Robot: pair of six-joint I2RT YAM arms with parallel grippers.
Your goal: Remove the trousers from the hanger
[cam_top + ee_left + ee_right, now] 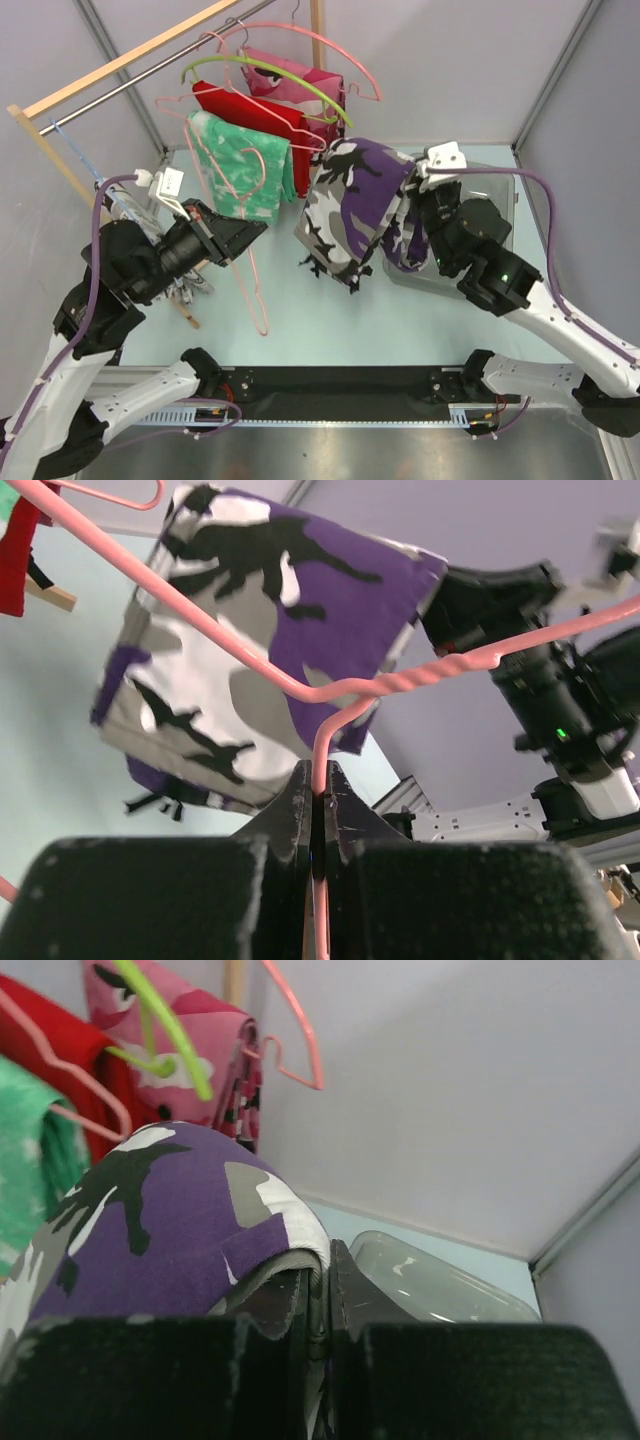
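Left end effector (318, 785) pinches the hanger (420, 672) while raised right end effector (322, 1265) clamps the trousers (170, 1230).

No writing can be read in any view.

The trousers (350, 195), at the centre of the overhead frame, carry only a camouflage print of blotches, not letters. The white block on the right wrist (443, 156) and the white block on the left wrist (165, 183) show only small dark marks that can't be read. The green light (503, 274) at lower right is a plain dot.
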